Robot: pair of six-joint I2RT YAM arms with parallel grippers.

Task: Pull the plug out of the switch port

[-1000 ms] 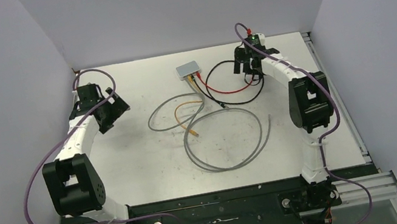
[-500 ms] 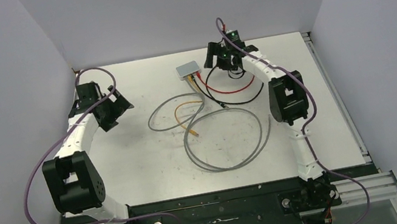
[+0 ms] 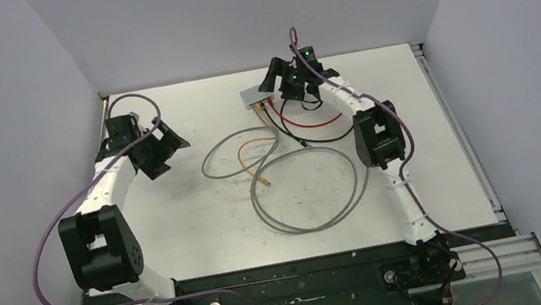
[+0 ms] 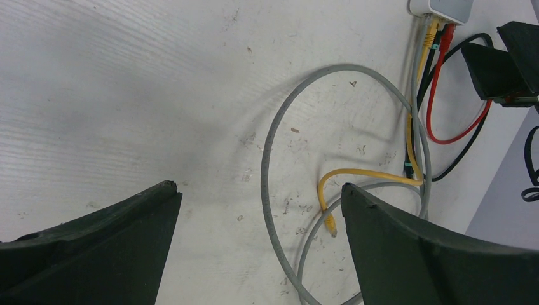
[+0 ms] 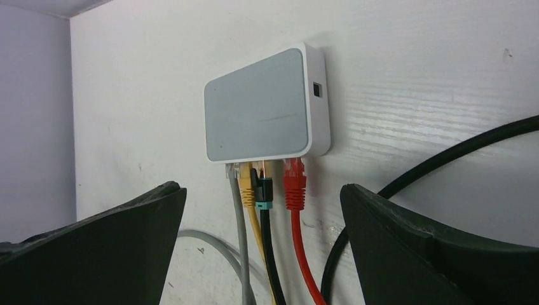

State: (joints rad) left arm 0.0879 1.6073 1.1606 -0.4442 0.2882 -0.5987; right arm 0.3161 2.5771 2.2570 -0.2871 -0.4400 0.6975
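Toward the far middle of the desk (image 3: 182,243) lies the switch (image 5: 257,105), a flat light-grey box with rounded corners, its socket edge facing the near side. Four plugs sit in that row, seen from the right wrist: a grey plug (image 5: 234,173) at the left, then a yellow plug (image 5: 245,184), a black plug (image 5: 262,190) with a teal boot, and a red plug (image 5: 294,184) at the right. All four are seated in their ports.

Right up beside it now, the right gripper (image 5: 259,190) points at the socket edge, fingers spread wide, nothing between them. Its camera frames the plugs squarely in the gap. No finger touches the switch or a plug.

Out from the ports run the leads. The red cable (image 3: 304,124) curls to the right beneath the right arm, and the black cable (image 3: 331,135) sweeps a larger arc around it. The yellow cable (image 3: 246,152) bends towards the near side and ends in a loose connector (image 4: 330,223) on the desk. The grey cable (image 3: 313,224) lies in big loops across the middle.

Over on the left side, the left gripper (image 4: 259,189) hangs well apart from the switch, its fingers wide too and holding nothing. Its camera looks across the grey loop towards the ports.
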